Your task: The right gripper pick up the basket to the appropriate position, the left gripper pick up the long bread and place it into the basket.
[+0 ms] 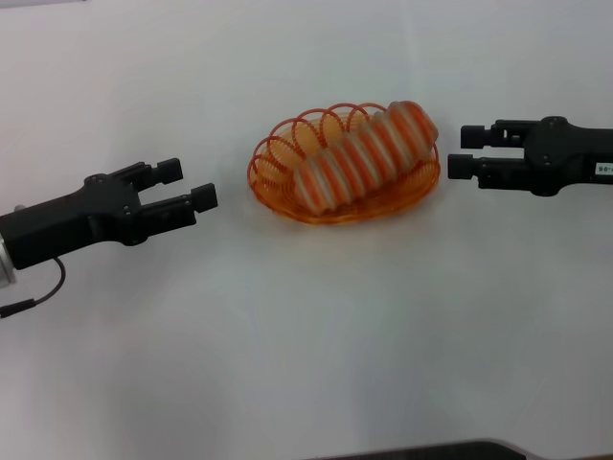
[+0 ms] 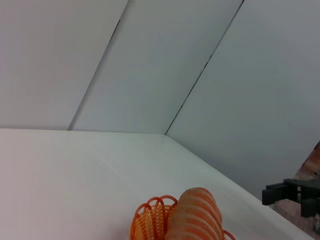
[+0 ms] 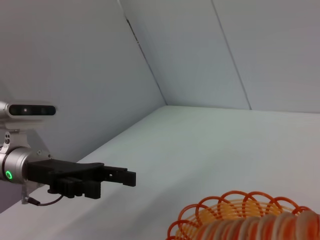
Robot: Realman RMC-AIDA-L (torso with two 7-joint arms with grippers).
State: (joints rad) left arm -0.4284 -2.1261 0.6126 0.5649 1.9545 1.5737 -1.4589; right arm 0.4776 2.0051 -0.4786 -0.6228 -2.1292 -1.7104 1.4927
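The orange woven basket [image 1: 278, 158] stands on the white table in the middle of the head view. The long bread [image 1: 369, 151], striped orange and cream, lies inside it, its far end resting on the rim. My left gripper [image 1: 190, 184] is open and empty, left of the basket with a gap between. My right gripper [image 1: 467, 151] is open and empty, just right of the basket's rim, not touching. The basket [image 2: 150, 220] and bread [image 2: 197, 215] show in the left wrist view, with the right gripper [image 2: 280, 194] beyond. The right wrist view shows the basket [image 3: 225, 210], bread [image 3: 270, 227] and left gripper [image 3: 120, 179].
The white table [image 1: 306, 335] spreads around the basket. A dark edge [image 1: 431, 450] shows at the bottom of the head view. A thin black cable [image 1: 43, 292] hangs under the left arm. Grey walls rise behind the table in both wrist views.
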